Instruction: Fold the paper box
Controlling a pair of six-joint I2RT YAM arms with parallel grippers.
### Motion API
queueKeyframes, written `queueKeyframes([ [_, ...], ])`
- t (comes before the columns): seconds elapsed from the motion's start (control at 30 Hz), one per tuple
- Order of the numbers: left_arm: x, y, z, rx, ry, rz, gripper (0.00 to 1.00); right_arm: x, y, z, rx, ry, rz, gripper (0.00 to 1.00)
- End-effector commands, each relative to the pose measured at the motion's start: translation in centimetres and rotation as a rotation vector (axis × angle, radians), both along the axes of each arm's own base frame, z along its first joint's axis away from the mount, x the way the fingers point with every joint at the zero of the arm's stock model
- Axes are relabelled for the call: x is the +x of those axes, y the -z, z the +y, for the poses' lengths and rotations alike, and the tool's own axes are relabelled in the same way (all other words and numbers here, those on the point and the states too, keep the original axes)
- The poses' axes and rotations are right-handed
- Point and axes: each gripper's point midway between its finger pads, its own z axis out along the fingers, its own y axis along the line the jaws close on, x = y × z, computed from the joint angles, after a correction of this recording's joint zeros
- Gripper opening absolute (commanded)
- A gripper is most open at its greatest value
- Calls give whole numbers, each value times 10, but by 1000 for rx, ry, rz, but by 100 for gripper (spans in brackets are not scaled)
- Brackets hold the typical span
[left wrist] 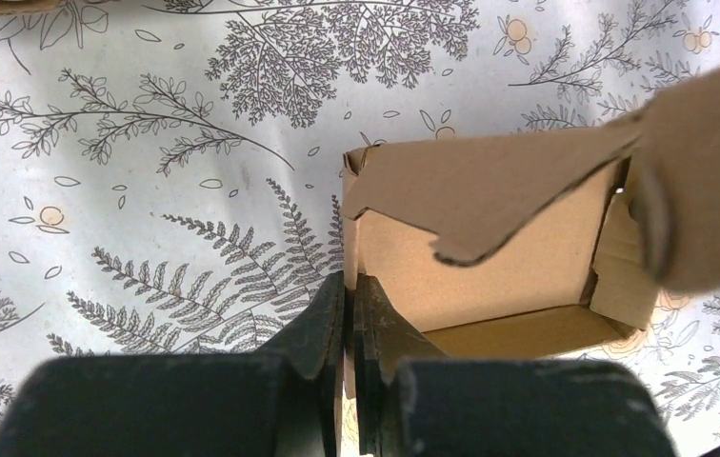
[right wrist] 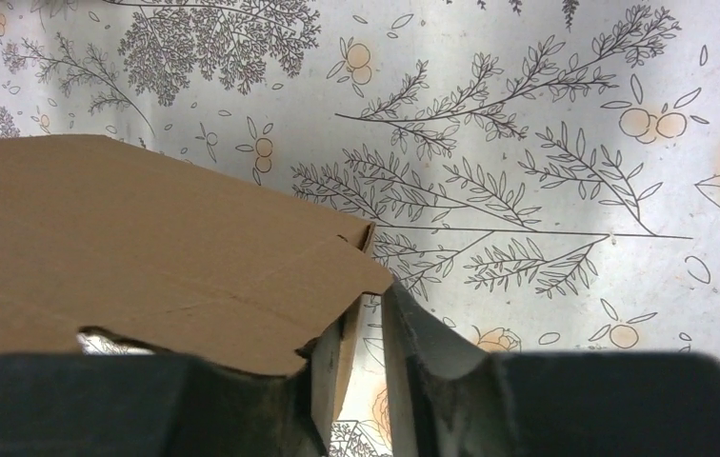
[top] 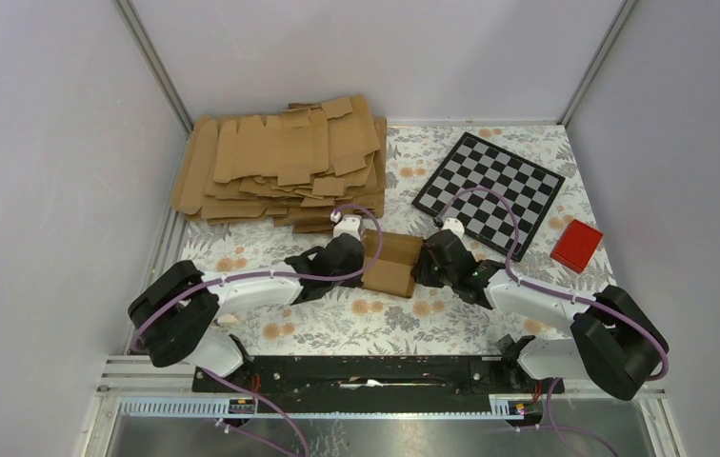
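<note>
The paper box (top: 392,262) is a small brown cardboard box, partly folded, held between the two arms at the middle of the flowered table. My left gripper (top: 361,255) is at the box's left end. In the left wrist view this gripper (left wrist: 350,286) is shut on the box's side wall, and the hollow box (left wrist: 490,257) has a loose flap hanging over its opening. My right gripper (top: 425,259) is at the right end. In the right wrist view its jaws (right wrist: 366,314) stand apart around a cardboard wall that lies against one finger, with a gap to the other. A flap of the box (right wrist: 147,248) covers the left finger.
A big pile of flat brown cardboard blanks (top: 285,162) lies at the back left. A black-and-white chequered board (top: 490,190) lies at the back right, with a small red block (top: 577,245) beside it. Grey walls enclose the table on three sides.
</note>
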Motion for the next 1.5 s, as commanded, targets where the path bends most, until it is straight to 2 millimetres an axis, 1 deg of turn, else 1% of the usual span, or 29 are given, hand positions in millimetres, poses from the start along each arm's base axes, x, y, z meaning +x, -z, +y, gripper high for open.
queueKeyframes([
  [0.0,18,-53,-20,-147,-49,-100,0,-3,6,-9,-63,15,8,24],
  [0.13,16,-60,-26,-176,-68,-100,0,3,7,-14,-80,77,-5,14],
  [0.2,15,-62,-28,-184,-81,-103,0,8,7,-17,-100,116,-22,6],
  [0.27,13,-64,-32,-195,-96,-107,0,13,8,-20,-130,150,-33,3],
  [0.4,12,-75,-39,-209,-122,-144,0,18,12,-24,-198,180,-38,2],
  [0.47,10,-75,-39,-189,-124,-147,0,19,13,-28,-239,187,-51,2],
  [0.6,8,-76,-41,-174,-121,-149,0,23,15,-42,-335,208,-70,1],
  [0.7,8,-73,-41,-157,-116,-144,0,24,16,-43,-355,192,-71,2],
  [0.77,9,-72,-42,-141,-113,-141,0,23,16,-44,-361,181,-70,4],
  [0.87,9,-68,-43,-126,-107,-134,0,20,14,-37,-338,146,-60,8],
  [1.07,10,-53,-40,-69,-116,-113,0,15,3,-21,-226,89,-72,23],
  [1.17,12,-50,-37,-48,-128,-114,0,11,-2,-16,-166,85,-81,29],
  [1.27,12,-51,-37,-51,-132,-115,0,7,-7,-13,-119,76,-88,33],
  [1.3,12,-51,-37,-53,-133,-117,0,5,-8,-14,-112,74,-89,36],
  [1.37,12,-51,-36,-49,-133,-118,0,2,-10,-13,-93,66,-90,48],
  [1.47,12,-48,-36,-42,-131,-112,0,-2,-17,-12,-56,61,-99,56],
])
